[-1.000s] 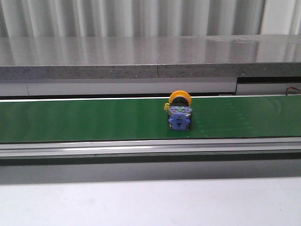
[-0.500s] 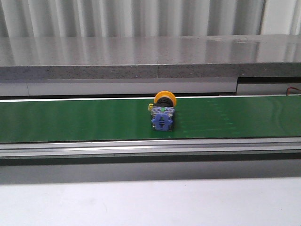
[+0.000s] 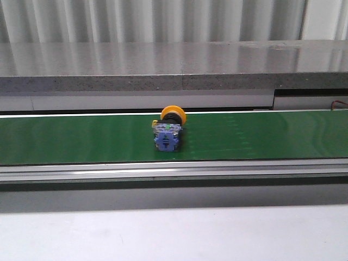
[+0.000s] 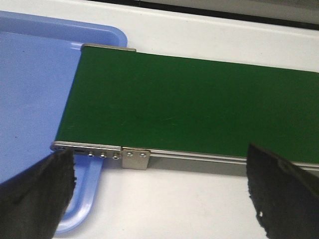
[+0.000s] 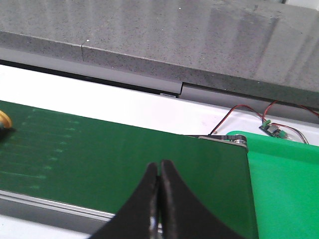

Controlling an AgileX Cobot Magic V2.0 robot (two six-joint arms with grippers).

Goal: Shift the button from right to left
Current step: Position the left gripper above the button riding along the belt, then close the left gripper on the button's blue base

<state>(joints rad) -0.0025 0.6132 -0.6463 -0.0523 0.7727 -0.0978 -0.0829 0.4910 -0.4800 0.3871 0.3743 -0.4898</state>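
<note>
The button (image 3: 168,130) lies on the green conveyor belt (image 3: 81,138) near the middle of the front view, its yellow-orange cap toward the back and its blue and clear block toward me. A sliver of the yellow cap (image 5: 4,119) shows at the edge of the right wrist view. My right gripper (image 5: 159,167) hangs over the belt's right end, shut with nothing between its fingers. My left gripper (image 4: 159,191) is open over the white table by the belt's left end, holding nothing. Neither gripper appears in the front view.
A blue tray (image 4: 35,89) sits under the belt's left end. A green tray (image 5: 284,189) lies past the belt's right end, with red and black wires (image 5: 249,112) behind it. A grey stone ledge (image 3: 174,65) runs behind the conveyor, and a metal rail (image 3: 174,171) along its front.
The button has travelled leftward along the belt, from right of centre to about the middle. No gripper is seen in the earlier frames.
</note>
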